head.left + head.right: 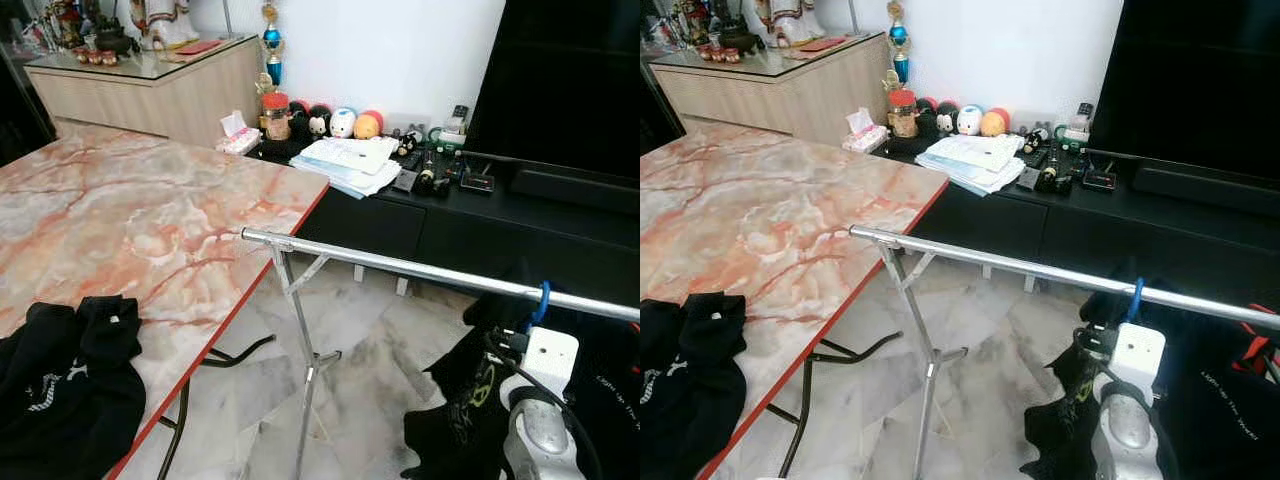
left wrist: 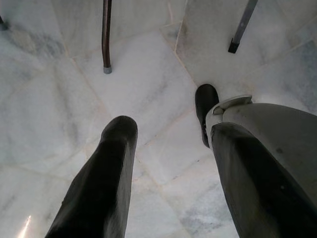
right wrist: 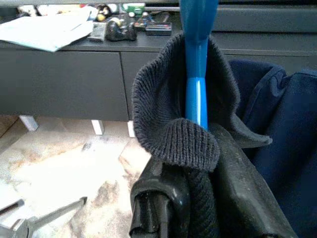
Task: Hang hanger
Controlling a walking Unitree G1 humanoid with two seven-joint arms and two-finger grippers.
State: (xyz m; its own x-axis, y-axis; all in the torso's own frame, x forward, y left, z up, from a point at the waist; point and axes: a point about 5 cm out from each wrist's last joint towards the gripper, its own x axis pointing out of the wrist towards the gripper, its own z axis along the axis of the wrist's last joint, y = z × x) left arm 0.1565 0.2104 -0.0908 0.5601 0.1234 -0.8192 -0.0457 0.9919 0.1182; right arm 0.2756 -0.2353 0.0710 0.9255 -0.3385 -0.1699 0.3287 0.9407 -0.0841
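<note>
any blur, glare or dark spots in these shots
Both eye views: sharp and evenly lit, the tv a featureless black. Left wrist view: a glare spot on the floor. Right wrist view: the blue hanger and collar look reasonably sharp.

The left gripper [image 2: 168,134] hangs with its fingers [image 2: 106,173] spread above the marble floor [image 2: 59,114], near a brown table leg [image 2: 106,34].

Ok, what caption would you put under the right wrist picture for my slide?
Right gripper clamps a dark knit collar around the blue hanger, by navy clothes.
</note>
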